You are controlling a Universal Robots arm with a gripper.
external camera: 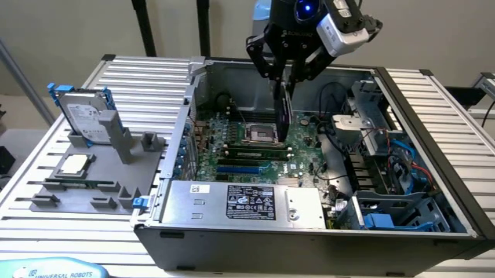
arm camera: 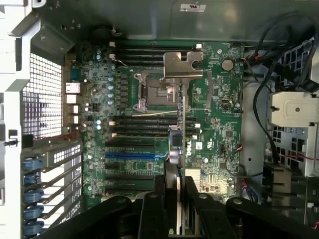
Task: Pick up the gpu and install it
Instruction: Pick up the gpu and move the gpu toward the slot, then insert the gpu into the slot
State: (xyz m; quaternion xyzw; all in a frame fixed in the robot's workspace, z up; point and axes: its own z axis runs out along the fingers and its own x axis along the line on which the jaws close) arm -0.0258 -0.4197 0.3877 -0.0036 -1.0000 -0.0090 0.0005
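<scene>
Gripper (external camera: 287,74) is clamped on the gpu (external camera: 282,113). The card hangs below the fingers with its long axis roughly level (bracket end farthest out, per wrist view). It hovers over the motherboard (external camera: 232,145) near the CPU socket (external camera: 259,134), off to one side of the blue slot (external camera: 243,169).

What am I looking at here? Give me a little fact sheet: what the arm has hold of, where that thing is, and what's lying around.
Setting: open computer case on a slatted table
Held item: graphics card, hanging on edge
Jaws: shut on the card's upper long edge
Card position: inside the case, over the green circuit board, not in a slot
On the gray stand beside the case: hard drive standing up, square silver chip lying flat
</scene>
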